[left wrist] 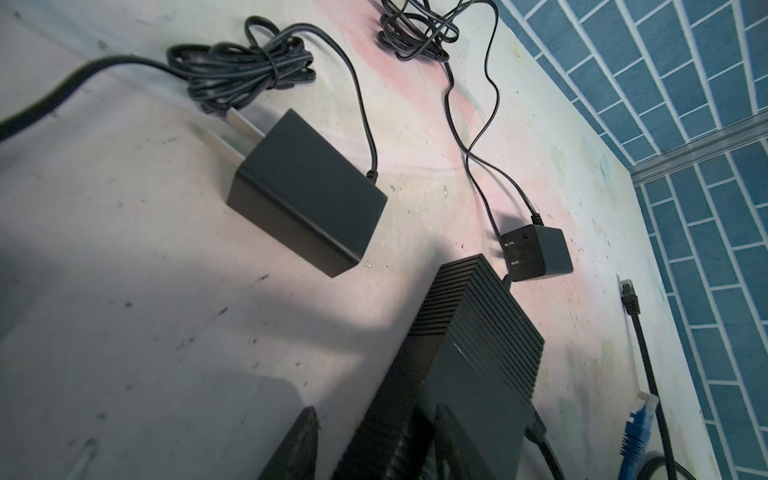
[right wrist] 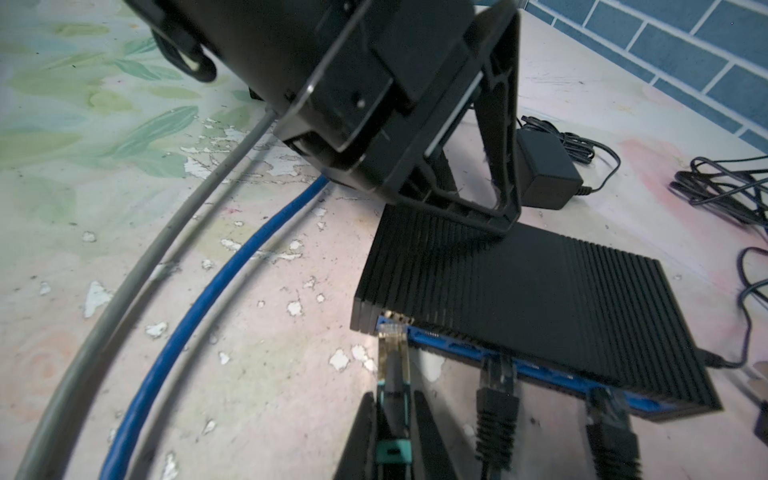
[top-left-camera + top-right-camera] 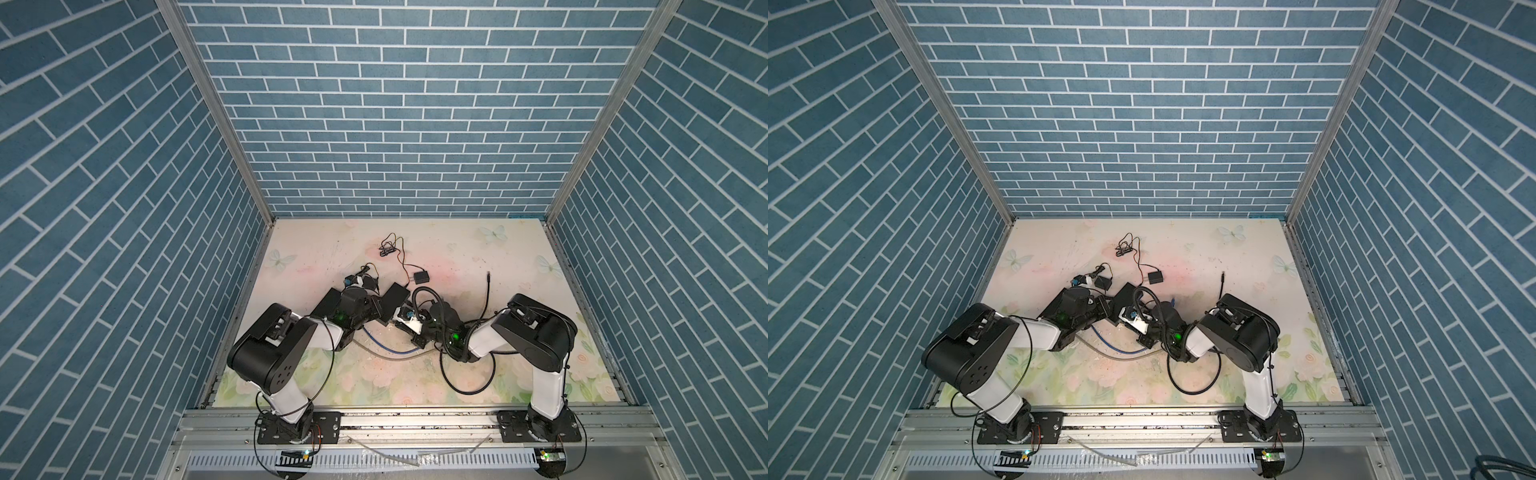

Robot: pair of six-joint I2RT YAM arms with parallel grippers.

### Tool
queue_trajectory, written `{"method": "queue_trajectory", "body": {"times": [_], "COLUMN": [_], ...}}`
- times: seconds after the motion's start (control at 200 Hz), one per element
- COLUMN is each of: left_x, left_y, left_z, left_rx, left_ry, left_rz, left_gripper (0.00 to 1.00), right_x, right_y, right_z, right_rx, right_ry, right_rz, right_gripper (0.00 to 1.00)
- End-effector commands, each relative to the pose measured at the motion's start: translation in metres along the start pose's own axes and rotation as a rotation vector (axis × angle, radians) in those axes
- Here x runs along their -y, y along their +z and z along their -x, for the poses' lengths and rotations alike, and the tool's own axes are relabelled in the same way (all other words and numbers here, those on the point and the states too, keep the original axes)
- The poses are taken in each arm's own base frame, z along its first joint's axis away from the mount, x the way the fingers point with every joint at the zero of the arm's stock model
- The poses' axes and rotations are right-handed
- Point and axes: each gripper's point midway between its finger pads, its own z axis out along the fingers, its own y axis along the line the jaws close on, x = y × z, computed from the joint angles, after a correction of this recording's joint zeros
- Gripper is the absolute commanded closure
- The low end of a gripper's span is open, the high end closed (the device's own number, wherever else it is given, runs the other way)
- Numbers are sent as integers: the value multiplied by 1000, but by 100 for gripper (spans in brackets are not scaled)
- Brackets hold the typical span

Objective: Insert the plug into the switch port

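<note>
R gripper (image 2: 392, 432) clamped on the plug (image 2: 392, 353) — tip right at the end port of the switch (image 2: 540, 299), long axis pointing into it, slightly off. L gripper (image 2: 465, 208) straddles the switch, steadying — R arm inserts

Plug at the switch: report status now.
Right gripper shut on plug, tip at end port. Left gripper pinning switch. Neighbouring black cable close.

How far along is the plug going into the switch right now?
Done: the right gripper has the plug pinched, and the left gripper steadies the switch by its ribbed body. In hand: the plug's clear tip sits at the mouth of the end port on the blue face, not visibly seated. Left: push it fully home, then release.
</note>
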Motion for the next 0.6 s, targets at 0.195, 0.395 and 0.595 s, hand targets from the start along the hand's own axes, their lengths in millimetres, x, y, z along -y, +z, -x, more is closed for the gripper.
{"method": "queue_trajectory", "body": {"times": [0.195,0.395,0.595], "left_x": [0,6,11], "left_y": [3,3,7], "left_z": [-21,-29,-41], "left_rx": [-66,-85,-106], "left_ry": [-2,8,6], "left_rz": [-2,-17,-27], "left_gripper": [55,56,57], "right_x": [5,18,12], "right_y": [-1,-2,2], "right_z": [19,20,13], "right_rx": [69,116,105], "right_ry": [41,38,37], "right_rz": [-55,-135,-107], "right_gripper": [100,100,100]}}
